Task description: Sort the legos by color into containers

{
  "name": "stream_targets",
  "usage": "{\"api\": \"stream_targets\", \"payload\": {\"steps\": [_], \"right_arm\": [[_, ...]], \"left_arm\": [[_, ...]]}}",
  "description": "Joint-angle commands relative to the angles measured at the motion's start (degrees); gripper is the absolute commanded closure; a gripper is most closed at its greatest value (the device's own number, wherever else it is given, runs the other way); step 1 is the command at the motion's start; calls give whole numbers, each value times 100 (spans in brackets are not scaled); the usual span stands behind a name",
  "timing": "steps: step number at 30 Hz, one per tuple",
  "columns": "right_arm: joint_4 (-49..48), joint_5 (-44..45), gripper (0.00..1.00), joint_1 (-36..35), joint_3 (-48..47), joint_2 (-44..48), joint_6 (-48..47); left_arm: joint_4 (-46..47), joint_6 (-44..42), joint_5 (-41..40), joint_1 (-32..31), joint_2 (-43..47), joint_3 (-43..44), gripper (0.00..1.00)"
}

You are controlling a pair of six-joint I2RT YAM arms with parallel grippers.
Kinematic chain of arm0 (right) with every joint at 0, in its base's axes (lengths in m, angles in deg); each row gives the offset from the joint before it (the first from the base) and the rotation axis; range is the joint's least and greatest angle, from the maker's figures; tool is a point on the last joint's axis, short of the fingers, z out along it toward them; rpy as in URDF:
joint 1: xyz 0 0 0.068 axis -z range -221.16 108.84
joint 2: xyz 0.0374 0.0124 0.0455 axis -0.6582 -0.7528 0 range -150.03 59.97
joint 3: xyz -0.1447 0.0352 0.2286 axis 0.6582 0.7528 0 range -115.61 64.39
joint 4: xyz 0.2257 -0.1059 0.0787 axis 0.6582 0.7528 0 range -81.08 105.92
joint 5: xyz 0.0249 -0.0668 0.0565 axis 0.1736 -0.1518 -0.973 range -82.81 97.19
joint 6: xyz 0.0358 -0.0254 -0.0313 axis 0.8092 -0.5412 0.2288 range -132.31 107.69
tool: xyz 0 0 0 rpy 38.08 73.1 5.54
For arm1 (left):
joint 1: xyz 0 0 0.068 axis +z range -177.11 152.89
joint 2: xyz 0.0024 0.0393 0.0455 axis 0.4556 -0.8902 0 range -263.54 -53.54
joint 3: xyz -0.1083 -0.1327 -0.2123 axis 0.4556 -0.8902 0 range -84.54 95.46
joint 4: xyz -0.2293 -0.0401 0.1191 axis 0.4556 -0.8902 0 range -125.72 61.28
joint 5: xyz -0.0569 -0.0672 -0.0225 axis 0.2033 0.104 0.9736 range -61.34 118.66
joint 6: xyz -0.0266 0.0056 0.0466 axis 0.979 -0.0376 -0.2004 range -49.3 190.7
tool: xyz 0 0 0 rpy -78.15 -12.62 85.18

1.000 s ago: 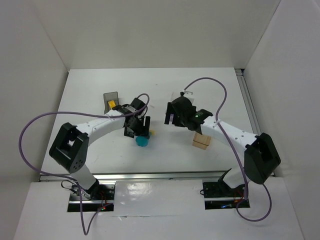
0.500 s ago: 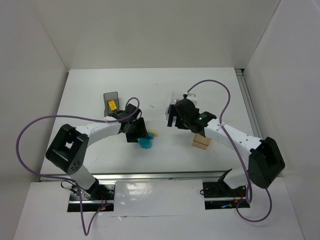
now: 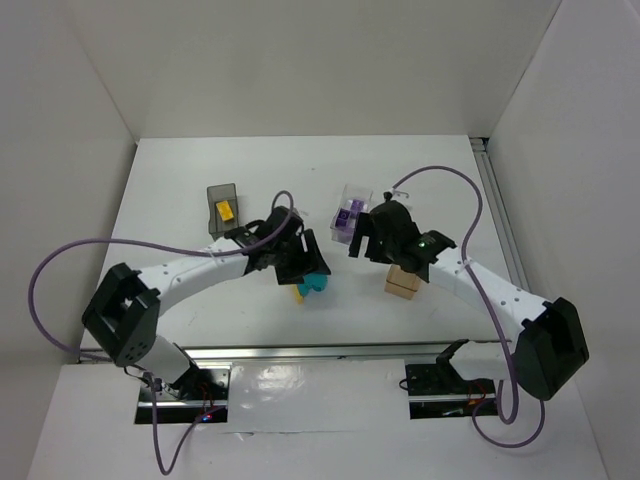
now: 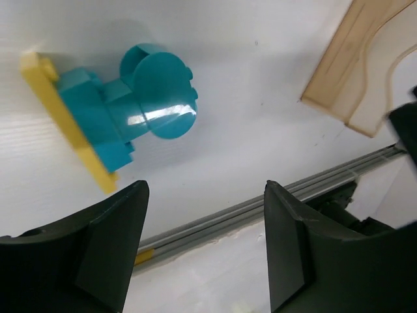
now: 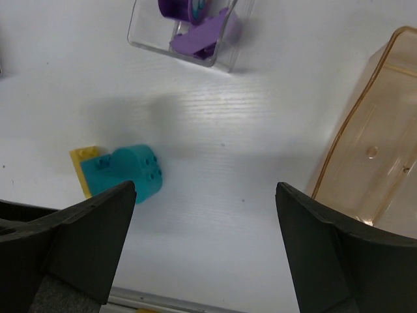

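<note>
1. A teal lego [image 4: 140,104] lies on the table [image 3: 180,180] near the front edge. A yellow lego [image 4: 65,120] sits flat against one of its faces. The two look joined, and that likely explains why neither is in a bin yet.
2. The amber bin [image 3: 403,283] stands at 3 o'clock of the pair, well apart. It looks empty and is judged to be the bin for teal.
3. The left gripper [image 4: 205,195] hangs above the pair with its fingers spread wide. It holds and touches nothing. In its wrist view the pair lies ahead at about 11 o'clock, not between the fingers.
4. The right gripper [image 5: 203,195] is also spread and empty. It is held off the table between the amber bin and the clear bin [image 3: 350,213].
5. The clear bin, at 1 o'clock of the pair, holds the purple legos [image 5: 195,26].
6. The dark grey bin [image 3: 222,192], at 10 o'clock, holds one yellow brick [image 3: 226,211].
</note>
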Motion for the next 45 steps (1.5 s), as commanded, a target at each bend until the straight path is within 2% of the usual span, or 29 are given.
{"api": "stream_targets", "payload": {"steps": [1, 6, 9, 11, 14, 17, 21, 23, 26, 28, 31, 42, 45], "right_arm": [[10, -471, 5, 5, 192, 235, -141], [-667, -1465, 5, -512, 509, -194, -361], [-555, -1527, 5, -645, 1, -905, -414], [-247, -1170, 5, -646, -394, -1222, -135], [-658, -1106, 7, -856, -396, -1224, -18], [-931, -1035, 9, -927, -545, -1434, -553], [-1160, -1841, 15, -874, -773, -1855, -1905], [-907, -1844, 17, -874, -897, -1988, -2741], [-529, -2002, 17, -874, -1046, -2164, -3470], [-475, -2203, 22, -874, -1046, -2234, -3761], [-404, -2326, 28, -874, -880, -2287, -3851], [-957, -2678, 28, -874, -897, -2910, -4027], [-1115, -2959, 36, -874, -959, -3043, -3914]], "left_arm": [[-576, -261, -197, 347, 769, 309, 23], [-1077, -788, -373, 997, 1255, 397, 21], [-1131, -850, -278, 1490, 1395, 117, 21], [-1131, -790, -277, 1675, 1535, -137, 21], [-1035, -727, -190, 1868, 1685, -445, 20], [-973, -727, -39, 1930, 1738, -630, 20], [-850, -806, 145, 1983, 1633, -807, 20], [-797, -1025, 224, 2036, 1563, -859, 20], [-797, -1254, 355, 2149, 1440, -859, 20], [-797, -1308, 408, 2203, 1370, -807, 20], [-797, -1544, 409, 2255, 1316, -702, 21], [-797, -1984, 585, 2255, 692, -245, 22], [-797, -1984, 585, 2308, 640, -244, 22]]}}
